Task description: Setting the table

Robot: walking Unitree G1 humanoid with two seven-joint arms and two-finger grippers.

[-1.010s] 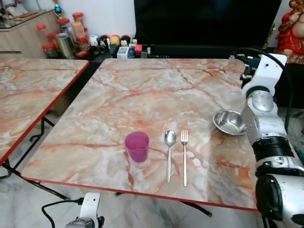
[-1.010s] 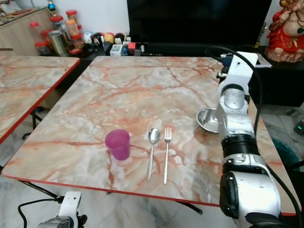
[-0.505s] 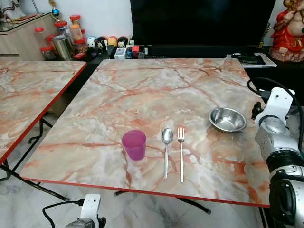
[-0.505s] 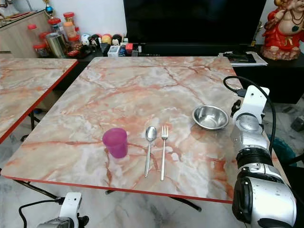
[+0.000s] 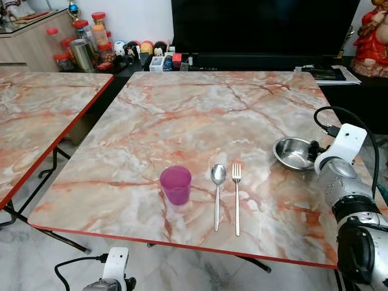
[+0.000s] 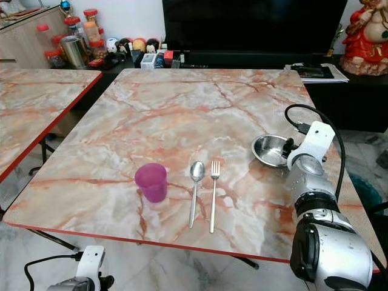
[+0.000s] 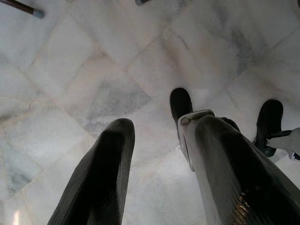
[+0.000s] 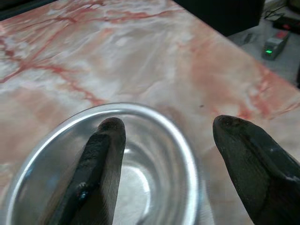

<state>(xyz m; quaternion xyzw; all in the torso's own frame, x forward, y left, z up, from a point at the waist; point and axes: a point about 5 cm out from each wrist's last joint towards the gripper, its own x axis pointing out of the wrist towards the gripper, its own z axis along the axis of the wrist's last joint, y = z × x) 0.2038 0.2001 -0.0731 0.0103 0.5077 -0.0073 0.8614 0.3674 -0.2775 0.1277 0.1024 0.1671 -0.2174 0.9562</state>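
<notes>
- Steel bowl (image 5: 293, 152) sits near the worktop's (image 5: 200, 115) right edge, well apart from the cup (image 5: 176, 185), spoon (image 5: 217, 194) and fork (image 5: 236, 197) grouped near the front edge.
- Right pincer (image 8: 164, 164) is released, fingers spread wide and straddling the bowl's rim: one finger (image 8: 96, 173) inside the bowl, the other (image 8: 253, 164) outside over bare worktop.
- Whether either finger touches the rim: can't tell.
- Key relation: the rim section lies directly between the jaws, so a straight close should pinch the wall; no re-aim looks needed.
- Bowl is round, so no long axis to align with.
- Right arm (image 5: 342, 182) comes in from the right edge and is clearly the nearer one.
- Left pincer (image 7: 159, 173) hangs idle over the floor tiles, fingers apart, holding nothing.
- Likely destination: the place setting by the front edge, left of where the bowl sits.
</notes>
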